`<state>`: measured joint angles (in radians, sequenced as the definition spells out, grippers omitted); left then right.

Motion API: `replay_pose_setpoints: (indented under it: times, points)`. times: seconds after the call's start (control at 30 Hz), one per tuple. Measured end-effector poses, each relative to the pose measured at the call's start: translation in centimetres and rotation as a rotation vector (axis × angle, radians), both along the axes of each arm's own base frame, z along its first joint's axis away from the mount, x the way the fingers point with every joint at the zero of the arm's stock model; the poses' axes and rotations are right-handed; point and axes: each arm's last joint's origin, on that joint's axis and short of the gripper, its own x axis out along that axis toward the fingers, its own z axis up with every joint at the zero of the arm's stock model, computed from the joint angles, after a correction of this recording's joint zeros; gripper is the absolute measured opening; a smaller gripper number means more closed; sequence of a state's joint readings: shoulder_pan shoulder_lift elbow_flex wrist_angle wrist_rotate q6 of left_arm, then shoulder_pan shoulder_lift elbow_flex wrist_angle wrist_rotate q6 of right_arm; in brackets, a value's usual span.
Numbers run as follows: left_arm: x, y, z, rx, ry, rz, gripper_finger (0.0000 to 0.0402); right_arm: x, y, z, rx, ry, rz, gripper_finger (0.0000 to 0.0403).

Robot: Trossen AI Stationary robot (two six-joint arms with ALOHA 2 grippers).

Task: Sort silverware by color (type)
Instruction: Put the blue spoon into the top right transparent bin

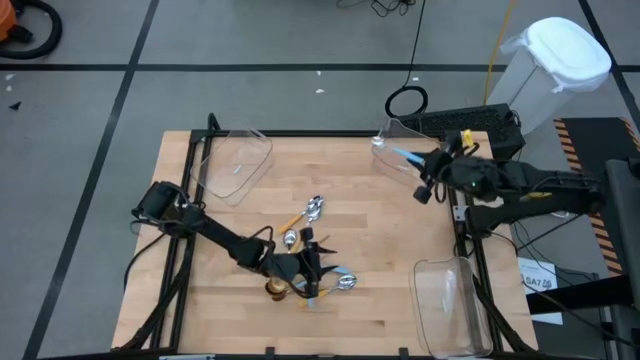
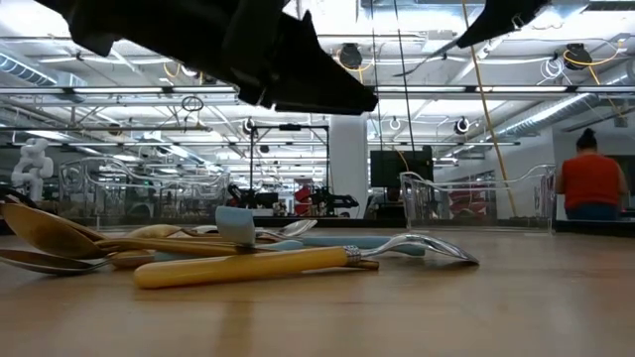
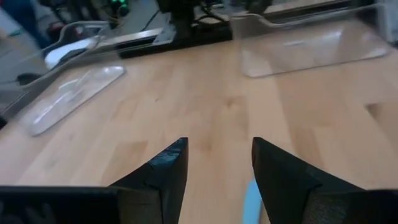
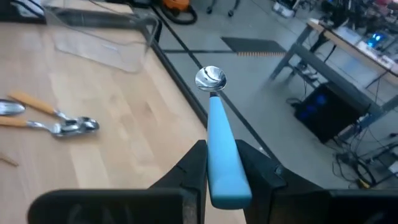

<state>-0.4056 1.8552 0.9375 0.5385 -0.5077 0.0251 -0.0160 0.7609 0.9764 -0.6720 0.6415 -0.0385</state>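
Right end effector point(image 4: 224, 163) stretched out level, clamping blue-handled spoon point(image 4: 217, 134), bowl pointing ahead. Left end effector point(image 3: 217, 165) low over spoon pile point(image 1: 305, 255), fingers parted narrow.

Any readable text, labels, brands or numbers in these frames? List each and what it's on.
Nothing can be read.
White label on the floor by the table's right edge, high view: dark print on it, too small to read.
Blue-handled spoon in the right hand: no markings.
Spoons in the low view, including the yellow-handled spoon: no markings visible.

Left pincer point(image 1: 312, 268) hides part of the spoon pile point(image 1: 300, 250).
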Motion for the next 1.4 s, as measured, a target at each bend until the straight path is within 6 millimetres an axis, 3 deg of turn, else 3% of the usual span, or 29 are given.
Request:
replay_pose_setpoints:
  times: [0.47, 0.83, 1.2, 1.4]
  points:
    - [-0.1, 2.5, 3.5, 0.032, -0.034, -0.022, 0.0174, -1.1, -4.8, -1.6, 0.118, 0.172, -0.155, 0.0056]
    - [0.5, 5.0, 3.5, -0.024, -0.006, -0.064, 0.0174, -0.1, -9.1, -5.2, 0.277, 0.338, -0.205, 0.0056]
    - [0.1, 3.9, 3.2, -0.074, 0.028, -0.077, 0.0174, 0.9, -13.7, -8.8, 0.432, 0.461, -0.191, 0.0057]
    - [-0.4, 2.7, 2.9, -0.099, 0.058, -0.099, 0.0174, 1.4, -14.9, -10.2, 0.472, 0.502, -0.188, 0.0061]
